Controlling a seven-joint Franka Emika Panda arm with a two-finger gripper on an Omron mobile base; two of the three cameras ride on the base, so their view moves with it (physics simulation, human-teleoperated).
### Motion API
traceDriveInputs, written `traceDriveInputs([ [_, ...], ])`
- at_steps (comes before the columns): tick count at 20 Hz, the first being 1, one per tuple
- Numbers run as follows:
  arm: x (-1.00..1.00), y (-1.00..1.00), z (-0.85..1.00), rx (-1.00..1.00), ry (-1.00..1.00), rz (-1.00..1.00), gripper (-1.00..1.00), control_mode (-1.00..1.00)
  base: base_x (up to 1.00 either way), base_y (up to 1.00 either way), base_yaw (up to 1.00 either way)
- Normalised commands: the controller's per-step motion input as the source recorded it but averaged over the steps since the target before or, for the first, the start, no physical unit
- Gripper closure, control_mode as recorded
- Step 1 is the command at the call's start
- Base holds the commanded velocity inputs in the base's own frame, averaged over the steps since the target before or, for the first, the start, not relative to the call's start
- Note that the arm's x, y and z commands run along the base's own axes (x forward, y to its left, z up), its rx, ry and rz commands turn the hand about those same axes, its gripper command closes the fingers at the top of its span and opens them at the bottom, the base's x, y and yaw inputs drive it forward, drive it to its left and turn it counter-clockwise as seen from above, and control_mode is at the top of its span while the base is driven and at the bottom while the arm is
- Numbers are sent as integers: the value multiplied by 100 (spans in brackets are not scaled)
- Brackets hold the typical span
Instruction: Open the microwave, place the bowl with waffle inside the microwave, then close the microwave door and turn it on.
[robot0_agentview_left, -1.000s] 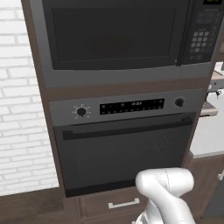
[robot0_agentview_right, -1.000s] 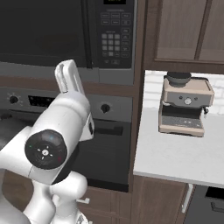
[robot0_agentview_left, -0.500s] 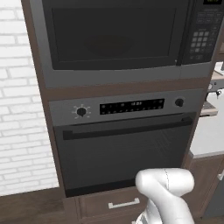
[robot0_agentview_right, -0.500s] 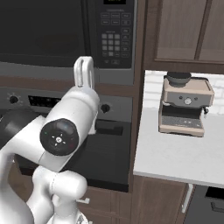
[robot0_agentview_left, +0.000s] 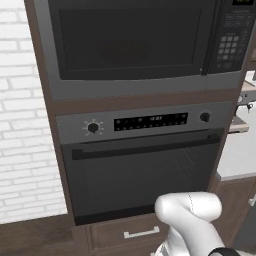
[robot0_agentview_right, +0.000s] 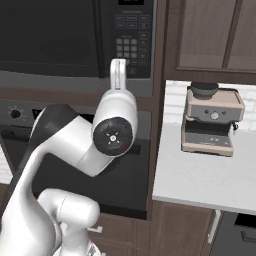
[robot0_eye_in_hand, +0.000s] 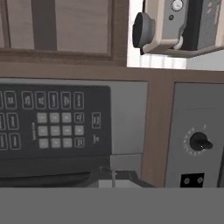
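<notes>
Microwave (robot0_agentview_left: 132, 42) sits built in above the oven (robot0_agentview_left: 142, 170), and its door (robot0_agentview_left: 125, 40) looks shut from both base cameras, so we judge the closing step already done. Our gripper (robot0_agentview_right: 118, 74) is raised in front of the keypad panel (robot0_agentview_right: 131, 37), at its lower edge, with the jaws drawn together and nothing between them. The hand camera, rolled sideways, looks close onto the same keypad (robot0_eye_in_hand: 52, 124) with the oven knob (robot0_eye_in_hand: 199, 142) off to one side.

We see no bowl with waffle in any of these views; the surface (robot0_agentview_right: 210, 177) to the right carries a coffee machine (robot0_agentview_right: 212, 120), so the bowl must be inside the shut microwave.

What worries us: a shut gripper this near the buttons could press the wrong key if it pushes in off target. If the door swings out while the arm stands close in front, it may strike the wrist. We cannot tell whether the tips touch the panel yet.
</notes>
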Motion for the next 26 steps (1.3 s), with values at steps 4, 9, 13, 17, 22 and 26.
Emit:
traceDriveInputs([
  [4, 61, 0, 0, 0, 0, 0, 100, -100, 0, 0, 0],
  [9, 60, 0, 0, 0, -5, 0, 100, -100, 0, 0, 0],
  [13, 57, 0, 0, 0, -2, 0, 100, -100, 0, 0, 0],
  [17, 39, -1, -1, 0, 0, 0, 100, -100, 0, 0, 0],
  [22, 43, -3, 0, 0, 0, 0, 100, -100, 0, 0, 0],
  [26, 42, -1, 0, 0, 0, 0, 100, -100, 0, 0, 0],
])
